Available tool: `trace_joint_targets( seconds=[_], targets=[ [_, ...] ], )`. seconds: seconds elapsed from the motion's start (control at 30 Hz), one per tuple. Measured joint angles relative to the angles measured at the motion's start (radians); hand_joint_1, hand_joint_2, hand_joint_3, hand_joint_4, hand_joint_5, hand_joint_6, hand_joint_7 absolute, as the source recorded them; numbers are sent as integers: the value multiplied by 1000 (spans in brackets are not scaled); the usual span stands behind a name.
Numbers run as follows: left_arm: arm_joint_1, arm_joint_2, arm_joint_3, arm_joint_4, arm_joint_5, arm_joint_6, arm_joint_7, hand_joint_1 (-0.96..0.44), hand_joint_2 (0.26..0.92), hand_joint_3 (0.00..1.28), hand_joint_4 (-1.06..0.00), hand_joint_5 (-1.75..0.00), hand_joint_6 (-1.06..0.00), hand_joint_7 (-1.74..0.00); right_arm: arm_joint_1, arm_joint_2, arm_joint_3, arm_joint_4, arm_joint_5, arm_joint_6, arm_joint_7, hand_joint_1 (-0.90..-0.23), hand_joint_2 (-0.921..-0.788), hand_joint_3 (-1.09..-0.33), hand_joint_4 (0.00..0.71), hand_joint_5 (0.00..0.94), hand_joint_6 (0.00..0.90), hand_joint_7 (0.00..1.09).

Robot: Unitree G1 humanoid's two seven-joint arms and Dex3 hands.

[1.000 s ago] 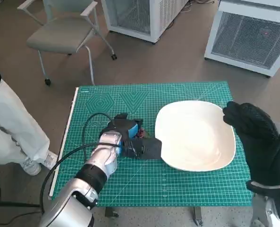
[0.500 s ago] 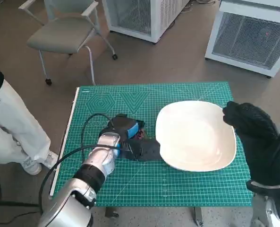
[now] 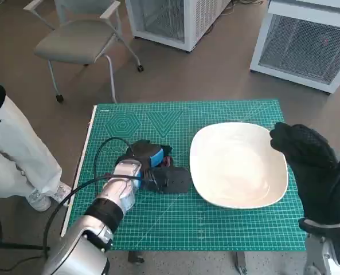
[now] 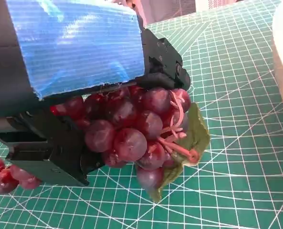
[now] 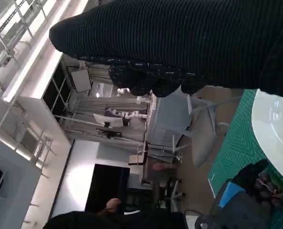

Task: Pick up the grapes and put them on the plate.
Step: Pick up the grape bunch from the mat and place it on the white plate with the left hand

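Gripping the grapes (image 4: 136,129) at centre-left of the green mat (image 3: 158,223), the left hand (image 3: 152,166) lies low, just left of the white plate (image 3: 273,189). Right hand (image 3: 307,157) hovers by the plate's right rim, its grasp unreadable. A chair (image 3: 78,40) stands upper left.

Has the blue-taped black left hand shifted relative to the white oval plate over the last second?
Yes. The left hand has backed slightly away from the white plate, opening a gap at its near rim.
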Motion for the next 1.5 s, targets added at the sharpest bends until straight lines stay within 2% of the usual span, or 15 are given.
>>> trace_joint_targets(
  seconds=[0.5,0.67,0.73,0.77,0.8,0.87,0.9,0.93,1.0,1.03,1.13,1.27,1.4,1.5],
  targets=[
    [3,9,13,-19,-21,-2,-19,379,663,843,-367,-1728,-374,-14,0,0,0,1,0,0,3,-331,-921,-618,413,869,231,1003],
    [7,28,13,-56,-22,-7,-23,376,679,835,-345,-1743,-394,-16,0,0,-1,0,0,0,4,-331,-921,-617,414,868,231,1002],
    [10,39,13,-81,-22,-8,-28,374,692,819,-336,-1745,-435,-27,0,0,-1,-1,0,0,4,-331,-921,-617,415,868,232,1002],
    [13,46,13,-99,-22,-7,-34,355,706,792,-334,-1733,-456,-104,0,0,-1,-2,0,0,4,-331,-921,-616,415,867,232,1002],
    [16,54,13,-122,-22,-5,-42,309,727,747,-333,-1709,-461,-289,0,0,-2,-3,0,0,4,-331,-921,-616,415,867,232,1001],
    [24,71,14,-176,-22,1,-62,179,768,649,-330,-1653,-435,-799,0,0,-2,-4,1,0,4,-331,-921,-616,415,867,232,1001],
    [27,79,16,-204,-22,6,-72,121,762,639,-325,-1650,-445,-1001,0,0,-3,-5,1,0,4,-331,-921,-615,415,867,232,1001],
    [31,87,18,-233,-22,13,-82,84,738,654,-324,-1664,-485,-1090,0,0,-3,-5,1,1,4,-331,-921,-615,415,867,232,1001],
    [40,104,26,-299,-22,30,-106,42,676,704,-336,-1695,-586,-1131,0,0,-3,-6,0,1,4,-330,-921,-615,415,867,232,1001],
    [45,113,30,-334,-22,38,-118,30,669,694,-361,-1668,-602,-1157,0,0,-3,-6,0,1,4,-330,-921,-615,415,867,232,1001],
    [62,138,47,-443,-22,59,-147,12,700,595,-458,-1535,-593,-1213,0,0,-4,-6,0,0,4,-329,-921,-616,415,867,231,1001],
    [91,171,76,-598,-22,84,-179,6,732,471,-535,-1522,-689,-1007,-1,0,-4,-6,0,0,4,-328,-921,-616,414,867,231,1002],
    [125,201,108,-749,-22,107,-211,2,828,226,-669,-1335,-705,-972,-1,0,-4,-6,0,-1,4,-328,-921,-616,414,867,231,1001],
    [151,222,132,-854,-21,121,-233,1,871,120,-730,-1239,-696,-993,-2,0,-4,-4,0,-1,4,-328,-921,-616,414,867,231,1001]
  ],
)
